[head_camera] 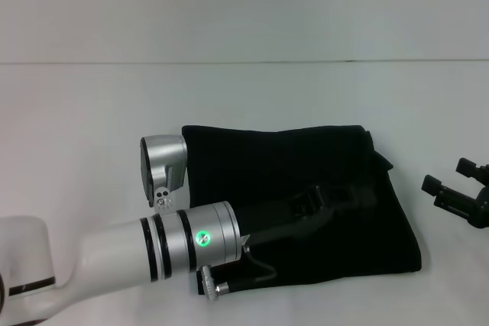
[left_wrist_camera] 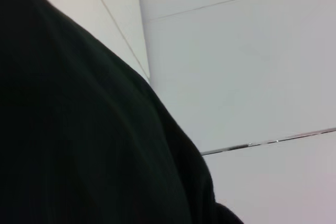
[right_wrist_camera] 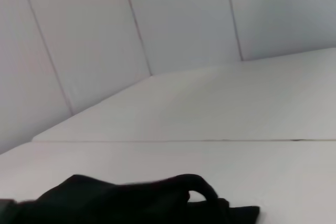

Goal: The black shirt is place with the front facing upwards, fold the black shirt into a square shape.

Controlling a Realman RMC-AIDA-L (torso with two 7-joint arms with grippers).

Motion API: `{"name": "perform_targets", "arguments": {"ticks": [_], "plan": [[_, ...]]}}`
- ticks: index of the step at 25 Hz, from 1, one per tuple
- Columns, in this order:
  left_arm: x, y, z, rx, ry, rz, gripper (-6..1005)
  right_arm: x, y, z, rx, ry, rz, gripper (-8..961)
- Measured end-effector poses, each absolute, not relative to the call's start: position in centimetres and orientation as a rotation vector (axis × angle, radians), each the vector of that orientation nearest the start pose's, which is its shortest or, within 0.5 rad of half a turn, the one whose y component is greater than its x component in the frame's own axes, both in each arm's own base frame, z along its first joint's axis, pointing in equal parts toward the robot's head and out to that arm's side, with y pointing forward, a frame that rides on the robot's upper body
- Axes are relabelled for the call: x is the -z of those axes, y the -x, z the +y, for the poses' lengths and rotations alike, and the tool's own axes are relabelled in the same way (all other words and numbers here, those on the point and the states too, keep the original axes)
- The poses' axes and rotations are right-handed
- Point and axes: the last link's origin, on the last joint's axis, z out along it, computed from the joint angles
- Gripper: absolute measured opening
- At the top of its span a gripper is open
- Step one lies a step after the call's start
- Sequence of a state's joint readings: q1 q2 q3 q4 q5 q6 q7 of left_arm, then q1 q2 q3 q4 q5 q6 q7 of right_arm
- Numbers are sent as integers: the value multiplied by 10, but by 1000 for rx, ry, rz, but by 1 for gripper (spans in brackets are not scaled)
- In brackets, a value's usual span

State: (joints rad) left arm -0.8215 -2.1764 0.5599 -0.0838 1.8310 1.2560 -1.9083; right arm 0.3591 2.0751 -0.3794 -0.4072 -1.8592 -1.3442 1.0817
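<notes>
The black shirt (head_camera: pixel 298 173) lies folded into a rough rectangle on the white table (head_camera: pixel 92 112); no lettering or label shows. My left arm reaches from the lower left across the shirt, and my left gripper (head_camera: pixel 342 198) is low over its right half, dark against the dark cloth. My right gripper (head_camera: pixel 447 175) is just off the shirt's right edge, above the table, with its fingers apart and empty. The shirt fills the left side of the left wrist view (left_wrist_camera: pixel 79 140). It also shows in the right wrist view (right_wrist_camera: pixel 131 200) as a low black heap.
The white table has a seam (head_camera: pixel 244 62) across the back, with a pale wall (head_camera: pixel 244 5) behind it. Bare table surface lies to the left, behind and to the right of the shirt.
</notes>
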Motion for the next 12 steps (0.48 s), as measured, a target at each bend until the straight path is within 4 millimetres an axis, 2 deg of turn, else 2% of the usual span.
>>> {"name": "perform_targets", "arguments": {"ticks": [1, 6, 12], "plan": [[145, 179, 311, 1133, 2283, -2133, 68, -7, -356, 291, -749, 2143, 853, 935], [140, 179, 309, 1159, 2331, -2079, 285, -11, -359, 292, -763, 2099, 866, 934], [125, 175, 303, 1173, 2576, -1886, 542, -13, -357, 292, -815, 2068, 895, 934]]}}
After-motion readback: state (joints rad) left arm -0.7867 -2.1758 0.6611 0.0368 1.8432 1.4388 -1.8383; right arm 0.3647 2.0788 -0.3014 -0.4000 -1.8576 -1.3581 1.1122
